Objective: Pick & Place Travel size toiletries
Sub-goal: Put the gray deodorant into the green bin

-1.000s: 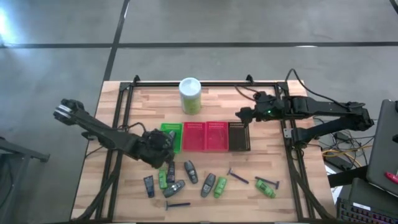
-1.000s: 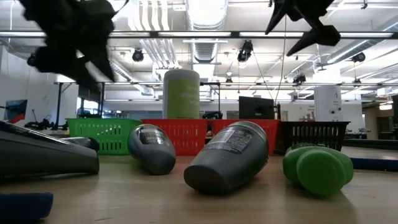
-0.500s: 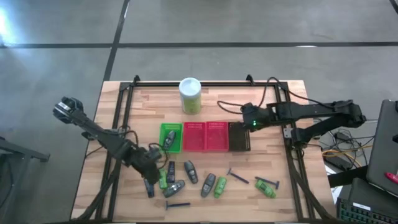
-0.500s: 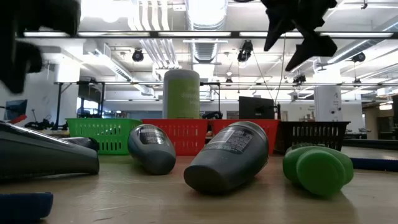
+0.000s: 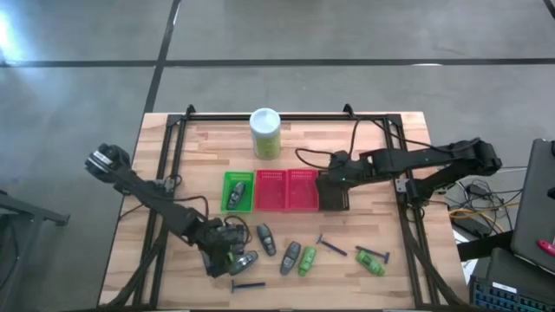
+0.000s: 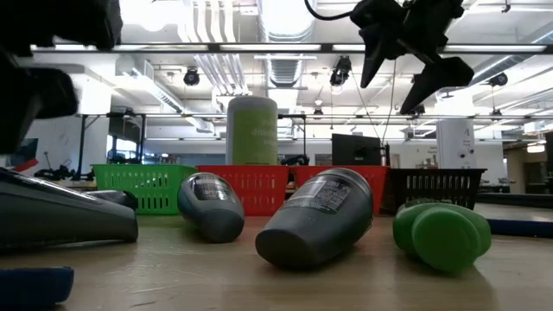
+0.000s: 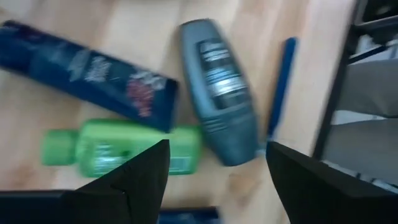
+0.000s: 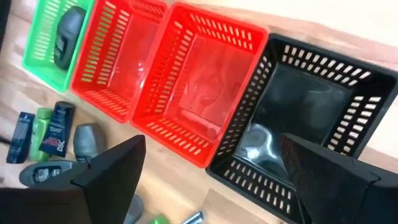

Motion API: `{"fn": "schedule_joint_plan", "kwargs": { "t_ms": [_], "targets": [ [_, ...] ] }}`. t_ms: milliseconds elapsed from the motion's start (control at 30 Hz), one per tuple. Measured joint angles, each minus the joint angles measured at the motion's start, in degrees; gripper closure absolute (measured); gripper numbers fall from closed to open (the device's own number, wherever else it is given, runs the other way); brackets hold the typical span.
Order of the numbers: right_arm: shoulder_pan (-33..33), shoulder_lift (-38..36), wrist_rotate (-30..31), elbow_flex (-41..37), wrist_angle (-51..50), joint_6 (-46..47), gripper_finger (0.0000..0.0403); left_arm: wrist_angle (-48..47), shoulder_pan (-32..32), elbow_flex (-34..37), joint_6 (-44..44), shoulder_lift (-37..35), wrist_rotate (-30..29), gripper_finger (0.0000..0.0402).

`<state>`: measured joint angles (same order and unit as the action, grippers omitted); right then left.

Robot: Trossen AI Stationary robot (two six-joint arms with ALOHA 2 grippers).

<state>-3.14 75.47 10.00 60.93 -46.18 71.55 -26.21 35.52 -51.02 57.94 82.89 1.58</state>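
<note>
Several toiletries lie on their sides near the table's near edge: grey tubes [image 5: 265,239], green tubes [image 5: 307,261] and thin blue razors [image 5: 331,246]. One grey tube [image 5: 234,198] lies in the green basket [image 5: 240,180]. My left gripper [image 5: 224,253] hovers open over the left cluster. In its wrist view its fingers [image 7: 143,174] flank the end of a grey tube [image 7: 217,81], beside a green tube [image 7: 118,152], a dark-blue tube [image 7: 93,74] and a blue razor [image 7: 281,81]. My right gripper [image 5: 332,173] hangs open above the dark basket [image 8: 305,124].
Two red baskets [image 5: 270,191] [image 5: 302,189] and a dark basket [image 5: 335,198] stand in a row with the green one at mid-table. A large white-and-green canister [image 5: 265,133] stands behind them. A black frame rims the table. Bare wood lies right of the baskets.
My left gripper has left the green basket and travelled toward the near edge, ending over the left cluster of tubes; a grey tube now shows in the green basket where it stood. My right gripper has moved toward the table's left, to above the dark basket.
</note>
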Motion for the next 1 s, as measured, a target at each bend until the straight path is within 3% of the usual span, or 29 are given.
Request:
{"fn": "schedule_joint_plan", "kwargs": {
  "t_ms": [100, 300, 567, 733, 1000],
  "targets": [
    [0.15, -0.79, 0.61, 0.00, -0.34, -2.74, 0.0037, -1.43, 0.23, -3.86, -0.76, 1.93, -1.25, 0.0109],
    [0.51, -1.28, 0.10, 0.04, -0.51, -8.01, 0.0037, -14.55, -0.25, -9.21, 0.10, 5.00, -3.85, 0.0100],
    [1.46, -1.28, -0.64, 0.04, -0.54, -11.13, 0.0037, -12.92, -2.50, -8.68, -5.92, 0.21, -4.06, 0.0119],
    [0.53, -1.28, -8.57, -0.17, -0.39, -15.39, 0.0038, -14.51, -5.72, -8.68, -9.06, -2.28, -4.81, 0.0120],
    [-1.96, -1.23, -10.59, -0.68, -0.34, -8.56, 0.0052, -16.44, -11.47, -8.36, -13.31, -5.03, -3.81, 0.0122]
  ]
}}
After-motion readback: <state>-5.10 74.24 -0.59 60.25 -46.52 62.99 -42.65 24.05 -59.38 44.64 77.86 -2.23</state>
